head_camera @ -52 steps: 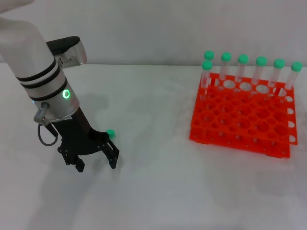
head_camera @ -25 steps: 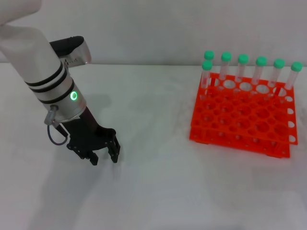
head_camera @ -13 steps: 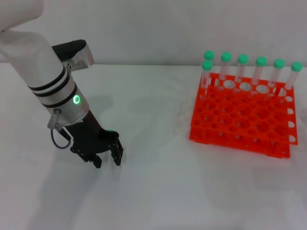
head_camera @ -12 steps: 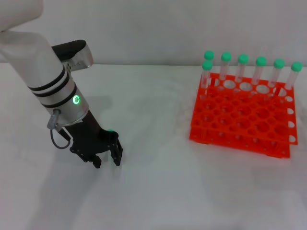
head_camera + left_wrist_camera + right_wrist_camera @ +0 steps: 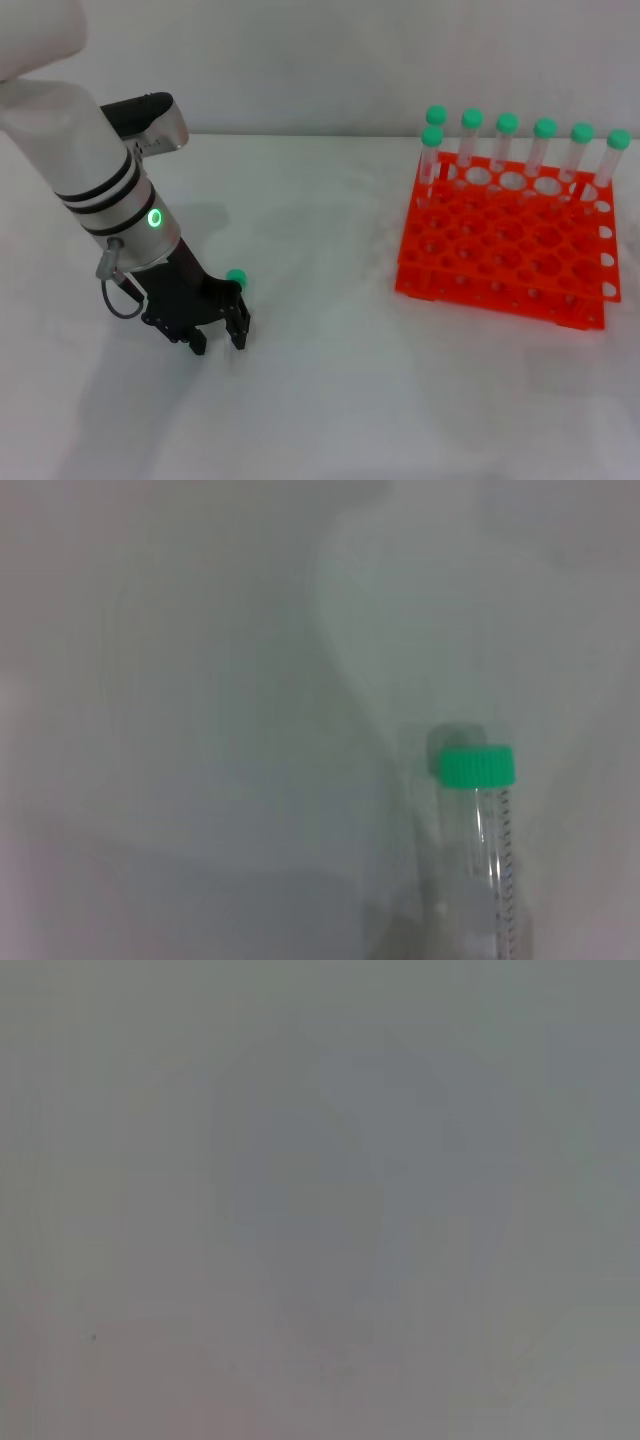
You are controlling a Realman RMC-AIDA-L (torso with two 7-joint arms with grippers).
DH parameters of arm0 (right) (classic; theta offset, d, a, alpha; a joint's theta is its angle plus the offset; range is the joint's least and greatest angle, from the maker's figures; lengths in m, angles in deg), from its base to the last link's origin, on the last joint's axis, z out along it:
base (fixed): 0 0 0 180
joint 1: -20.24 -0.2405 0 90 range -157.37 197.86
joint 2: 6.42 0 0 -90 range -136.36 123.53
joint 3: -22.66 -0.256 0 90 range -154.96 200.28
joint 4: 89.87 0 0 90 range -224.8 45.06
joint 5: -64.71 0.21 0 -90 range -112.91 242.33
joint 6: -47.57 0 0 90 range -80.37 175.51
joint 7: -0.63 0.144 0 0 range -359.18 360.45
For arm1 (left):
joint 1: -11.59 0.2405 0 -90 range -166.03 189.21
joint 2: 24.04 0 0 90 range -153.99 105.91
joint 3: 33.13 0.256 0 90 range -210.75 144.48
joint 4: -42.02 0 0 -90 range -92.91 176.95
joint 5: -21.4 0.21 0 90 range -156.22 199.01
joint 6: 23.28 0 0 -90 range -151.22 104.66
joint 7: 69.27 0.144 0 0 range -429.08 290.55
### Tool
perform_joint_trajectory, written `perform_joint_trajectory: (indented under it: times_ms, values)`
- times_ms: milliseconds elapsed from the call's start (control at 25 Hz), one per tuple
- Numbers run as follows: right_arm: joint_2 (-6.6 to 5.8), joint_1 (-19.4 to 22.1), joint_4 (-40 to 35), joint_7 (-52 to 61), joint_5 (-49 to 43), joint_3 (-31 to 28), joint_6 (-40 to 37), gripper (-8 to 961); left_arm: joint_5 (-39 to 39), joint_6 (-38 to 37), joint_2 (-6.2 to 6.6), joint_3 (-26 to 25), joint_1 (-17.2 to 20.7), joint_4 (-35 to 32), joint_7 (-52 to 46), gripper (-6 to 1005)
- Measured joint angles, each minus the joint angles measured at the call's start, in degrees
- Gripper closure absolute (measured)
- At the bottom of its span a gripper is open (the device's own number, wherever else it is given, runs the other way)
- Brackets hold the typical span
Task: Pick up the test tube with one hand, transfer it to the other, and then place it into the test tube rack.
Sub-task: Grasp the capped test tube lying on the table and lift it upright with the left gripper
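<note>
My left gripper (image 5: 219, 342), the black claw on the green-lit silver wrist, is down at the table on the left of the head view. Its fingers are closing around the test tube, whose green cap (image 5: 236, 278) sticks out beside the claw. The left wrist view shows the clear tube (image 5: 493, 860) and its green cap (image 5: 478, 766) lying on the white table, with a shadow behind the cap. The orange-red rack (image 5: 500, 292) stands at the right. My right gripper is out of view; the right wrist view shows only a blank grey surface.
Several green-capped tubes (image 5: 506, 140) stand in the rack's back row. The white table (image 5: 320, 380) lies between my left gripper and the rack. A pale wall runs along the table's far edge.
The left claw was wide open over the tube, and is now closing on it. Over the last half second the arm shifted slightly left and the green cap came into fuller view.
</note>
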Motion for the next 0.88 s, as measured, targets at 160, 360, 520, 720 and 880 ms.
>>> perform_joint_trajectory:
  times_ms: [160,360,520,720,880]
  values:
    - [0.0,0.0,0.0,0.0,0.0,-0.2,0.0,81,-0.1,0.3,-0.27,0.0,0.0,0.0,0.6,550]
    - [-0.02,0.0,-0.2,0.0,0.2,-0.4,0.1,80,-0.1,1.0,-0.3,0.0,-0.1,-0.1,1.4,587]
    - [-0.03,0.0,-0.8,0.2,0.3,-0.5,0.0,80,0.0,1.0,-0.33,0.0,-0.2,-0.8,2.2,617]
    - [-0.01,0.0,-0.9,0.3,0.4,-0.5,-0.1,80,0.0,1.0,-0.33,0.0,0.0,-0.8,2.3,680]
    - [0.0,0.0,-0.9,0.3,0.4,-0.5,-0.2,80,0.1,1.0,-0.33,0.0,0.5,-0.8,2.4,741]
